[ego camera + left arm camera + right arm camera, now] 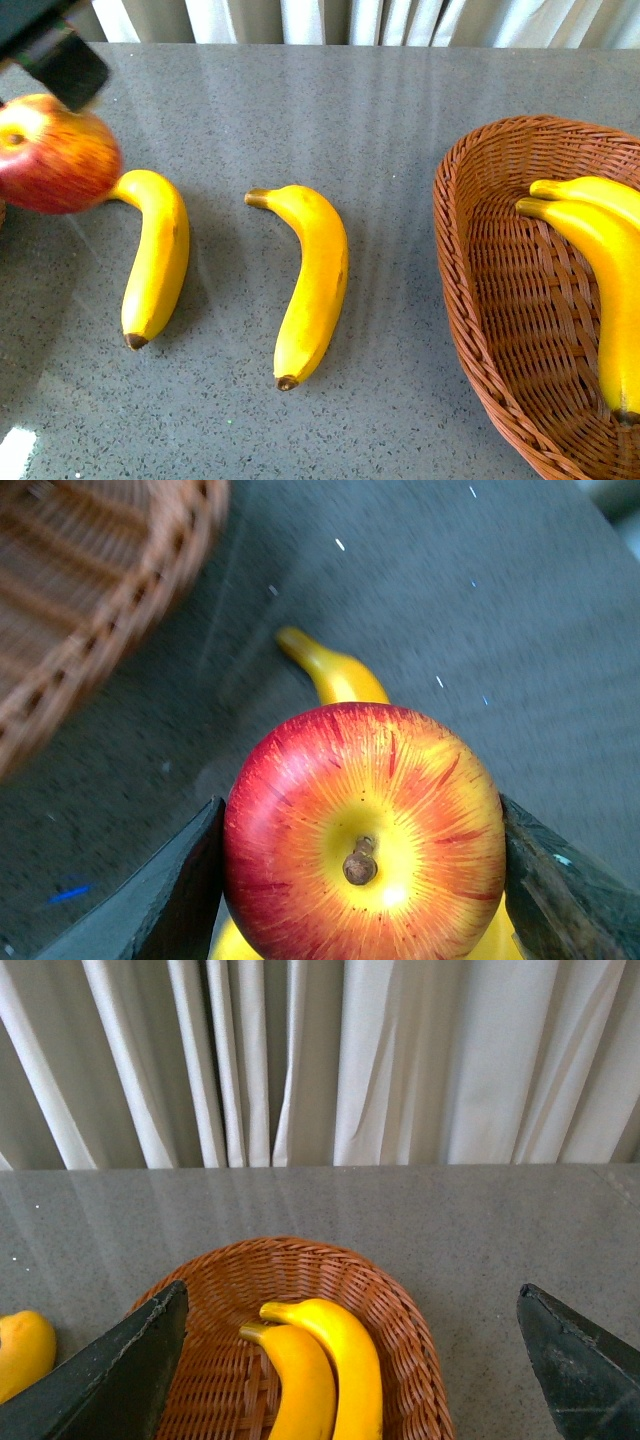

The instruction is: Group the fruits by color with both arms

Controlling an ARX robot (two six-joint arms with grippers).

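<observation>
Where the grey speckled surface (400, 120) ends at its far edge, I see pale pleated curtains (400, 1060) closing off the room. On the right sits a brown wicker basket (470, 260) with two bananas (600, 250) lying side by side in it. My right gripper (345, 1360) hovers over it, its fingers (110, 1370) spread wide and released. On the open surface lie the left banana (155, 255) and the middle banana (312, 285), apart from each other, stems pointing far. At far left my left gripper (365, 875) is clenched on the apple (365, 820), which hangs above the left banana's far end. A second basket (90, 600) shows blurred in the left wrist view, near that banana.
</observation>
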